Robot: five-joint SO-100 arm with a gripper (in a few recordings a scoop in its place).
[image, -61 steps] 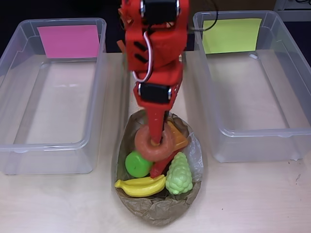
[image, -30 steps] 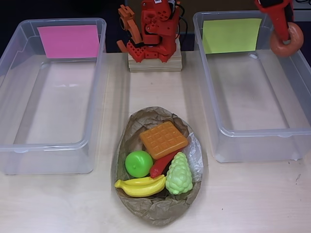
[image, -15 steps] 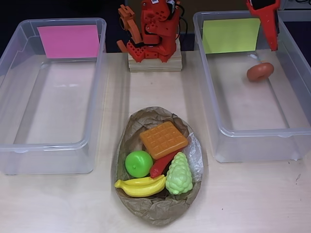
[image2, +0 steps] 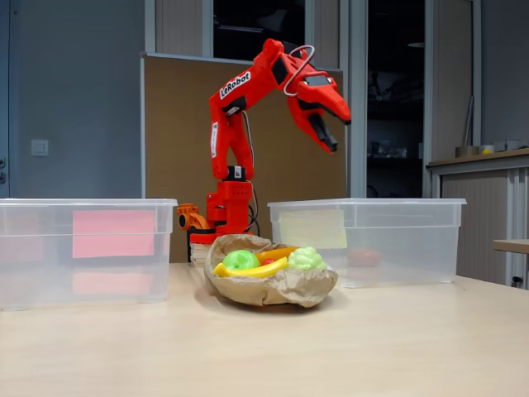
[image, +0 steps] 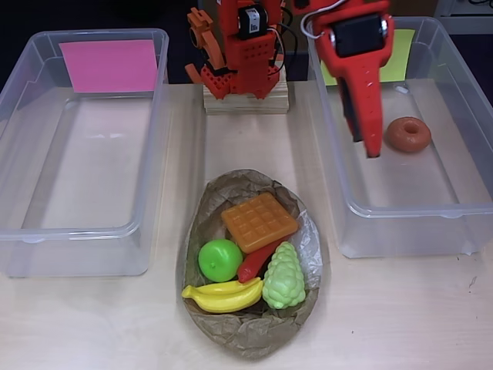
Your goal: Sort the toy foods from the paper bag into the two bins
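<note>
Two clear bins (image: pixel 77 254) flank the paper bag (image: pixel 246 339): the pink-labelled one sits at left in the overhead view, and the yellow-green-labelled one (image: pixel 400 223) at right holds the brown donut (image: pixel 408 134) flat on its floor. The red arm's gripper (image: pixel 370 142) hangs above that right bin, carrying nothing; its jaws are parted about halfway. Inside the bag lie the waffle (image: pixel 259 221), grapes (image: pixel 283 277), banana (image: pixel 223 295), apple (image: pixel 219 260) and red chili (image: pixel 258 260).
</note>
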